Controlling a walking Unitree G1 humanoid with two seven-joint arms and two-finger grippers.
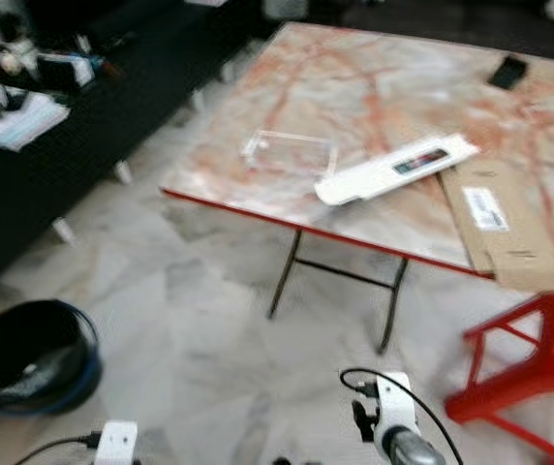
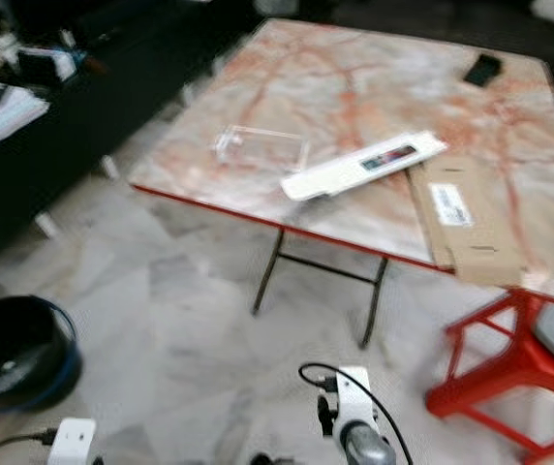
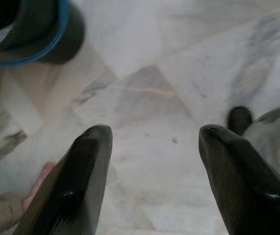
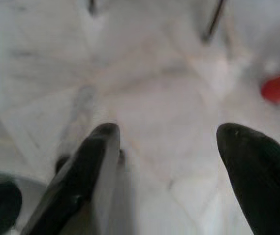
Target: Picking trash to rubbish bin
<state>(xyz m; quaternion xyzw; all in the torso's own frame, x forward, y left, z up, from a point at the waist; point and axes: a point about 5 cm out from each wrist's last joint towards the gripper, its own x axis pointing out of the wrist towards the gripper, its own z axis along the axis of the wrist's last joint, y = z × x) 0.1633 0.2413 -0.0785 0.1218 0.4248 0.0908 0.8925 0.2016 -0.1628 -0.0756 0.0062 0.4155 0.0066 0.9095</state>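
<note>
The job has hardly begun, by the look of it. The trash is on the table (image 1: pixel 258 107), not in the bin (image 1: pixel 30 356). There is a clear tray (image 1: pixel 289 152) near the front edge, a long white box (image 1: pixel 396 168) just beside it, and a flat brown card (image 1: pixel 495 225) that hangs over the edge. A small dark thing, maybe a phone (image 1: pixel 507 71), lies at the far corner; it may not be trash.

The bin is black with a blue rim. It stands on the floor to the robot's left, well apart from the table. It has a bit of something pale inside, too blurry to name.

The left gripper (image 3: pixel 152 147) points down at the floor near the bin. Its two fingers are wide apart and hold nothing. The right gripper (image 4: pixel 167 147) is the same, wide apart with nothing in it, over bare floor.

So all the picking is left, I think.

The table top is pink and red marble on thin legs. The floor is pale grey tile. A red stool (image 1: pixel 529 373) stands on the right, and a dark low shelf (image 1: pixel 83 126) with clutter runs along the left.
</note>
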